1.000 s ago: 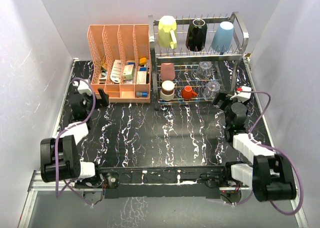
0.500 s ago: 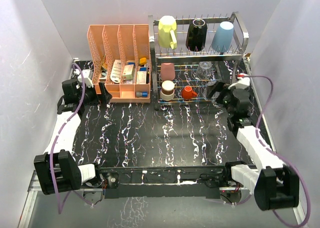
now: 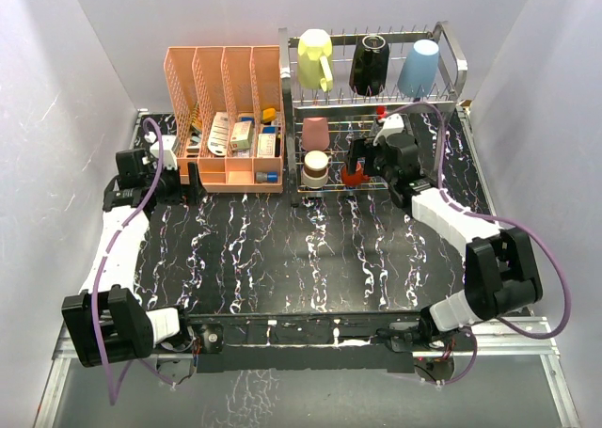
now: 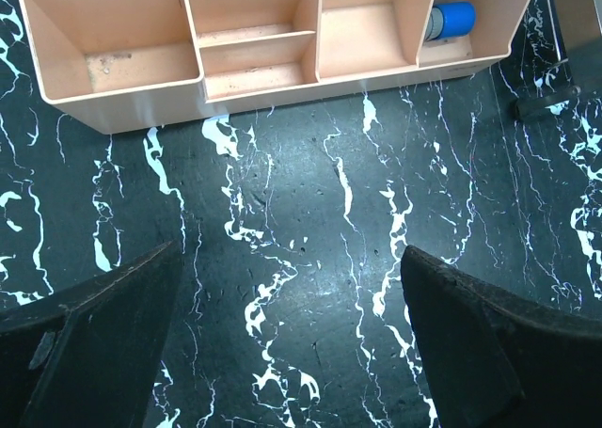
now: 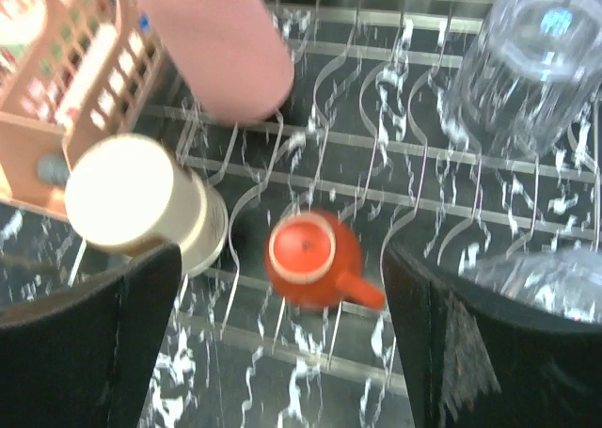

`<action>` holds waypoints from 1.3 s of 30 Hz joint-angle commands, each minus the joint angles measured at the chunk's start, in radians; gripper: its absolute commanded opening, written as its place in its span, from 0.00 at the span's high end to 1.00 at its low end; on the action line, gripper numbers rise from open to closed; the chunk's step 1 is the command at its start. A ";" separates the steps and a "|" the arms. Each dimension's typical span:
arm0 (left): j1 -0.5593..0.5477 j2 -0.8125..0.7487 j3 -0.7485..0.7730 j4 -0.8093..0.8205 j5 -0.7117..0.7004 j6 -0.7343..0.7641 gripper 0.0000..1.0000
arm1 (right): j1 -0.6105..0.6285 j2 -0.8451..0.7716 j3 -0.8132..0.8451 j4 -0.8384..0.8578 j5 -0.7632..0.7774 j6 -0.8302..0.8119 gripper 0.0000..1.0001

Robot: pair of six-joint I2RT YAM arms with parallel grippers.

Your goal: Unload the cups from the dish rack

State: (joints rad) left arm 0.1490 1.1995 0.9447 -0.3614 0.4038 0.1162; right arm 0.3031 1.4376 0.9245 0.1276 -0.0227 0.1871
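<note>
The chrome dish rack [image 3: 460, 69] stands at the back right. Its top tier holds a pale yellow mug [image 3: 313, 56], a black mug [image 3: 370, 66] and a light blue tumbler [image 3: 419, 68]. The lower tier holds a pink tumbler [image 3: 315, 133], a cream-topped cup [image 3: 314, 168] and a small orange-red cup [image 3: 352, 176]. My right gripper [image 3: 362, 160] hangs open over the lower tier. In the right wrist view the orange-red cup [image 5: 310, 259] lies upside down between its open fingers [image 5: 282, 296], with two clear glasses [image 5: 541, 61] [image 5: 550, 277] on the right. My left gripper [image 3: 193, 182] [image 4: 292, 296] is open and empty.
The peach slotted organizer [image 3: 226, 118] with small bottles and boxes stands left of the rack; its front trays [image 4: 254, 52] lie just ahead of my left gripper, with a blue-capped bottle [image 4: 450, 19] in one. White walls enclose the black marbled table [image 3: 310, 249].
My right arm has swung left from the rack's right end to over the lower tier, above the orange-red cup. My left arm rose and drew back a little, then held.
</note>
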 commanded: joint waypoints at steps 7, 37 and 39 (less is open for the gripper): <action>0.007 0.025 0.100 -0.090 0.041 0.042 0.03 | 0.011 0.133 0.084 -0.011 -0.012 -0.090 0.16; 0.006 -0.004 0.103 -0.136 0.186 0.036 0.03 | 0.035 0.296 0.061 0.111 -0.044 -0.121 0.25; 0.006 -0.003 0.099 -0.126 0.212 0.029 0.03 | 0.040 0.284 0.057 0.109 -0.043 -0.121 0.30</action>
State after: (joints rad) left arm 0.1493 1.2205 1.0100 -0.4801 0.5358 0.1596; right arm 0.3290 1.7363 0.9520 0.1860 -0.0349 0.0620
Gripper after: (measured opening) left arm 0.971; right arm 0.739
